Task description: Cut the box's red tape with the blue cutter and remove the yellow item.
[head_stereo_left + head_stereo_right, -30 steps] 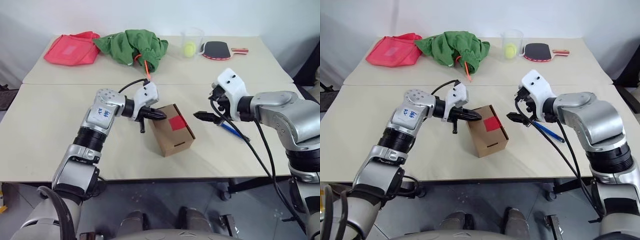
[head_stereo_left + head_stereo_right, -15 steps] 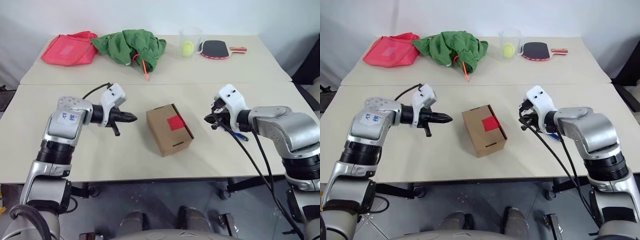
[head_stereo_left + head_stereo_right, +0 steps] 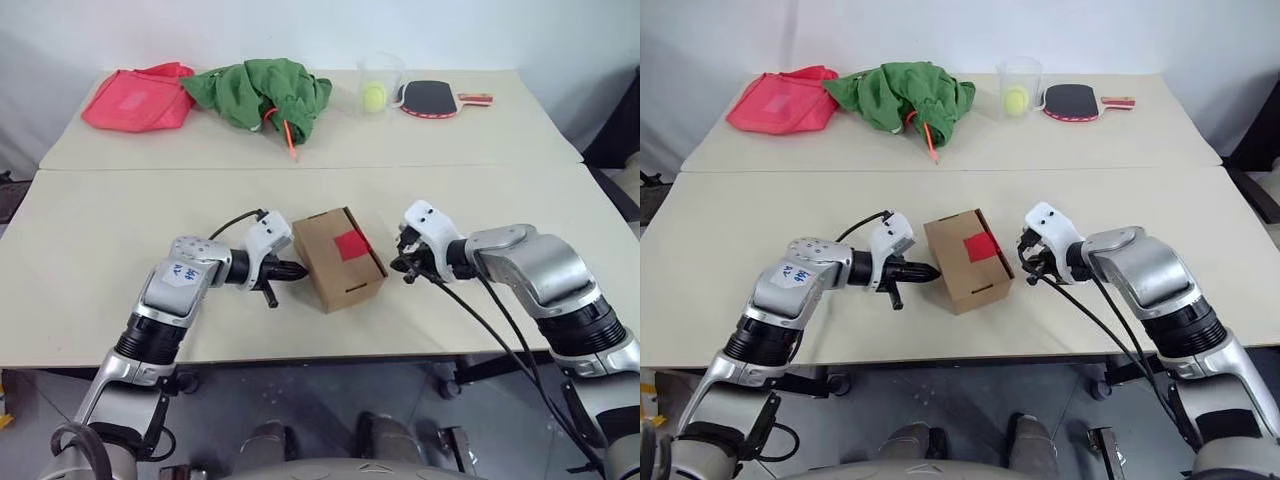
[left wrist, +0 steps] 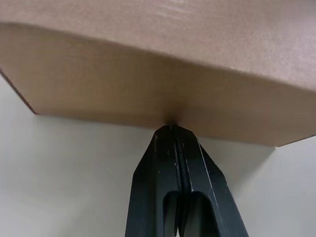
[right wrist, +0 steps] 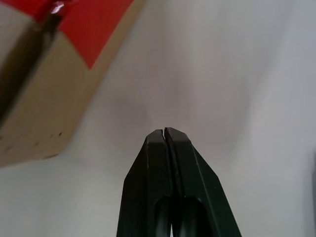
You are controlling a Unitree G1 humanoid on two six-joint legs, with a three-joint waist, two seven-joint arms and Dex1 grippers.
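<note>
The brown box [image 3: 340,260] sits near the table's front with its square of red tape [image 3: 350,245] on top. My left gripper [image 3: 300,269] is shut and empty, and its tip [image 4: 170,127] presses against the box's left side wall. To the right of the box, my right gripper [image 3: 399,266] hangs low over the table, shut on nothing, a little apart from the box [image 5: 39,98] and the red tape [image 5: 94,19]. The blue cutter and the yellow item are hidden.
Along the table's far edge lie a pink-red bag [image 3: 135,97], a green cloth [image 3: 262,90] with an orange stick [image 3: 290,135], a clear cup holding a yellow-green ball [image 3: 375,88] and a paddle [image 3: 432,100]. Black cables trail from my right wrist.
My right gripper has shut from open and sunk toward the table beside the box. My left gripper swung out to the left, then came back low against the box's side.
</note>
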